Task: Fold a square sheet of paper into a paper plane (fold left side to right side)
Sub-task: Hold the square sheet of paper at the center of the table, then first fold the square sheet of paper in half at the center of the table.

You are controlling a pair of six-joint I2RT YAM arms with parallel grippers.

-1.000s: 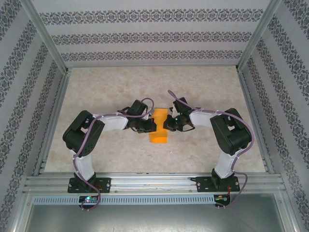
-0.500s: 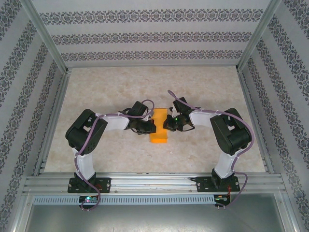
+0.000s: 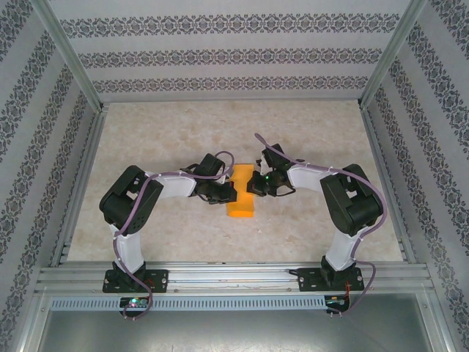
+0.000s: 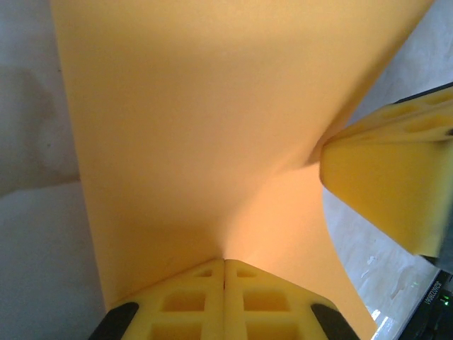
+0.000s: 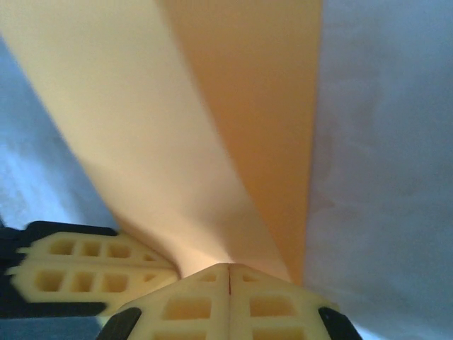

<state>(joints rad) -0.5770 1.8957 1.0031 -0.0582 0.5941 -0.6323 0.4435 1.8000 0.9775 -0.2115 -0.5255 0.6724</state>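
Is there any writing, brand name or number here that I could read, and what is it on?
The orange paper: plain, no text.
The black part at the lower right of the left wrist view: a short line of white characters, too small and blurred to read.
The wallpaper: ornament bands, no letters.

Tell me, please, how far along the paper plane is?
Done: the thin orange sheet of paper looks folded over into a narrow strip. In hand: the left gripper and right gripper are shut on it from opposite sides. Left: its ends look square, not pointed, so the plane folds remain.
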